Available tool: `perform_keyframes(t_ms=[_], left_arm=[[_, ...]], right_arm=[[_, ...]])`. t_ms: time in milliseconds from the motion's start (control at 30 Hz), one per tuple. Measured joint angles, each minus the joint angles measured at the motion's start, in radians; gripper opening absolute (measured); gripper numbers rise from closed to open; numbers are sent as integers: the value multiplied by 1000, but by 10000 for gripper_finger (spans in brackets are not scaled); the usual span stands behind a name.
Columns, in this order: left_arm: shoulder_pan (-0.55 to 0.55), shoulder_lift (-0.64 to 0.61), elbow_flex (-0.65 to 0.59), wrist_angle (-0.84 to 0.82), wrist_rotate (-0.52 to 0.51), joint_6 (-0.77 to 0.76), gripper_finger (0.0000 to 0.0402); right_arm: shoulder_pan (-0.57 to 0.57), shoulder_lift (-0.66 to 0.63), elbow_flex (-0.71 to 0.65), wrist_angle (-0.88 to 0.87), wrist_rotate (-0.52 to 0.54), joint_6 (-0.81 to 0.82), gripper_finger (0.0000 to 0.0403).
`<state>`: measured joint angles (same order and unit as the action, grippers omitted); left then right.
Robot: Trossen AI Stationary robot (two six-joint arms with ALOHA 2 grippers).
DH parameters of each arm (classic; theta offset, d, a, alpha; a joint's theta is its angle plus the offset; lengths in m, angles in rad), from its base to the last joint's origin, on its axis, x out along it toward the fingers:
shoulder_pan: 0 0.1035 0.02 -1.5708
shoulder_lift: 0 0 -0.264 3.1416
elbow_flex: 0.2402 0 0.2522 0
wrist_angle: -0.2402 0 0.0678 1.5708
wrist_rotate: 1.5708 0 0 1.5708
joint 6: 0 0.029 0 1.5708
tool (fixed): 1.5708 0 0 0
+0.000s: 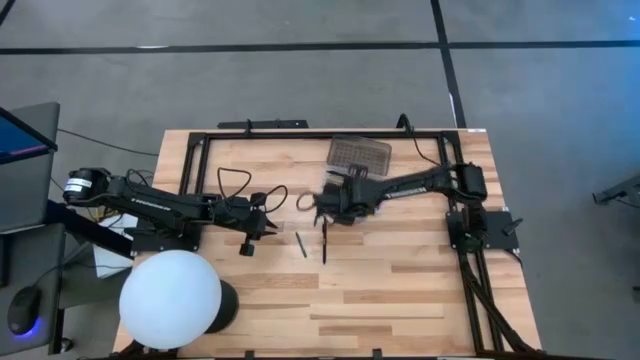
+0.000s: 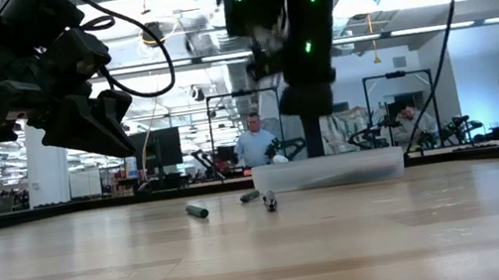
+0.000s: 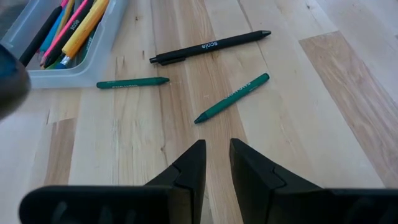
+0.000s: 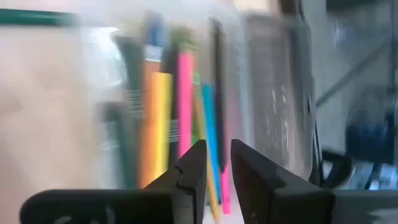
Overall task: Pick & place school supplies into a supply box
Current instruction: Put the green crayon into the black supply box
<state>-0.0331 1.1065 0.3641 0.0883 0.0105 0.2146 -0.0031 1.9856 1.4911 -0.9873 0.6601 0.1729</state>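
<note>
The supply box (image 3: pixel 68 76) is a translucent tray holding yellow, pink, blue and black pens (image 4: pixel 168 118). Its dotted lid (image 1: pixel 360 153) lies apart, toward the far edge. My right gripper (image 4: pixel 217 144) hangs over the box (image 2: pixel 330 169), narrowly open with nothing between its fingers. On the bare wood beside the box lie a black pen (image 3: pixel 211 45) and two green crayons (image 3: pixel 132 82) (image 3: pixel 233 98), each flat on its side. My left gripper (image 3: pixel 217 143) hovers above the table short of them, narrowly open and empty.
A white globe lamp (image 1: pixel 170 298) stands at the near left corner. A black frame (image 1: pixel 190 160) runs along the table's left, far and right sides. Open wood (image 1: pixel 400 290) lies toward the near edge. People stand in the room beyond the table.
</note>
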Motion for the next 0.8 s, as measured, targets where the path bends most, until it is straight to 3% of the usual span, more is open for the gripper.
perform_keyframes(t_ms=[233, 400, 500, 800], left_arm=[[0, 6, 0, 9, -2, 5, 68], [0, 25, 0, 36, -5, 40, 68], [0, 48, 1, 68, -5, 72, 68], [0, 226, 1, 329, 15, 187, 68]], right_arm=[[149, -89, -7, 78, -8, -191, 67], [214, -224, -89, 101, -58, -219, 67], [239, -343, -198, 203, -108, -208, 67], [358, -709, -645, 720, -114, -272, 67]])
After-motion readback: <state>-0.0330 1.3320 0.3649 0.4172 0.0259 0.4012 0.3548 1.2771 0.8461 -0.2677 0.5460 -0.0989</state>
